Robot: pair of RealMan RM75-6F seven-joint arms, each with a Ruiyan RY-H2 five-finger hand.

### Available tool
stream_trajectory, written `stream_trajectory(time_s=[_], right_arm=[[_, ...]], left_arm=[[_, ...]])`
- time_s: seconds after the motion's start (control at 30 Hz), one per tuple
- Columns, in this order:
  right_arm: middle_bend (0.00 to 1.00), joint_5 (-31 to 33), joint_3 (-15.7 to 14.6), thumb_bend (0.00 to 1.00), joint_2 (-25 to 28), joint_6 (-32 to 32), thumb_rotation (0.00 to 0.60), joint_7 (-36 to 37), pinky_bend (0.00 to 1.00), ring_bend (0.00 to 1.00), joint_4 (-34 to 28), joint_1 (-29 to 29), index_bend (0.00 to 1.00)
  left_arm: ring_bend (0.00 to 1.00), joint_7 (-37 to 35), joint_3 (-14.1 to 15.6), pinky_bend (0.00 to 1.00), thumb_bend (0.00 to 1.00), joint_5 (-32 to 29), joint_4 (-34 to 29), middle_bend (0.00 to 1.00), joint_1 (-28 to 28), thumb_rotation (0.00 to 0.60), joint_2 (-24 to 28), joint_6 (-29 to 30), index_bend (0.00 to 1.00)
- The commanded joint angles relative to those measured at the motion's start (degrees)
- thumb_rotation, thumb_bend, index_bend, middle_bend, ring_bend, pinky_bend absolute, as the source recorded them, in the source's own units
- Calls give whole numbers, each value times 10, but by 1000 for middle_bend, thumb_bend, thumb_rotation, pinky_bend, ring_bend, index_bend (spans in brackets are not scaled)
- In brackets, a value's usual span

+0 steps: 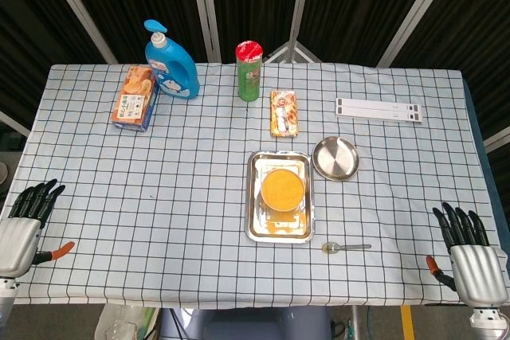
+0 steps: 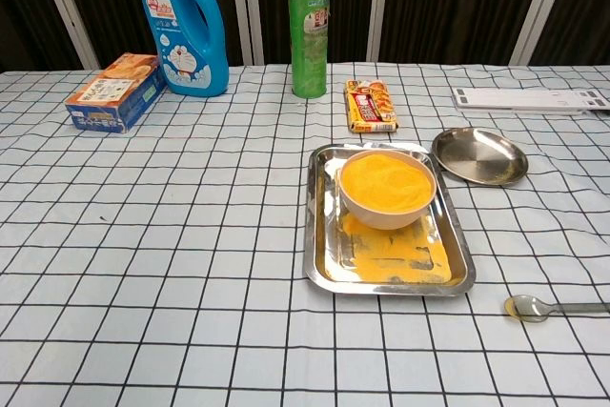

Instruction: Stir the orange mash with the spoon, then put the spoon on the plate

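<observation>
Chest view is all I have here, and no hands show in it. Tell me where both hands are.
Observer: Left hand is held above the table's near left edge, fingers apart, holding nothing.
Operator: Give me the right one.
Observer: Right hand is above the near right edge, also empty, fingers spread.
Operator: Say which is nearer the spoon.
Observer: The right; the spoon lies between it and the tray, untouched.

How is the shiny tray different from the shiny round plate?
The tray is rectangular; the plate is round. The tray is bigger than the plate. The tray holds a bowl of orange mash and orange spill, while the plate holds nothing. Both are shiny metal on the checked tablecloth.
</observation>
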Motion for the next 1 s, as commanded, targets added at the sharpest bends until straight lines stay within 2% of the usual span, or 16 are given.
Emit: stream_trajectory(time_s=[0.03,0.17,0.27,0.47,0.7,1.0], right_arm=[[80,-4,-3,348,-5,-14,600,4,0,0,-9,8,130],[316,5,-7,348,-18,-57,600,-12,0,42,-21,25,250],[405,9,-9,348,-35,-87,600,-38,0,122,-19,40,329],[444,25,-10,348,-90,-146,600,-102,0,146,1,68,442],[469,58,-5,348,-143,-188,600,-147,0,171,38,86,450],[470,85,9,347,-179,-199,600,-162,0,171,69,98,453]], left_arm=[[0,0,0,0,0,0,0,0,-1,600,0,-2,0],[0,0,1,0,0,4,0,0,0,600,0,1,0],[0,-3,0,0,0,3,1,0,1,600,0,3,0],[0,-5,1,0,0,5,1,0,0,600,0,1,0],[0,-12,1,0,0,3,3,0,-2,600,2,-2,0],[0,-17,2,0,0,5,3,0,-4,600,3,-6,0]])
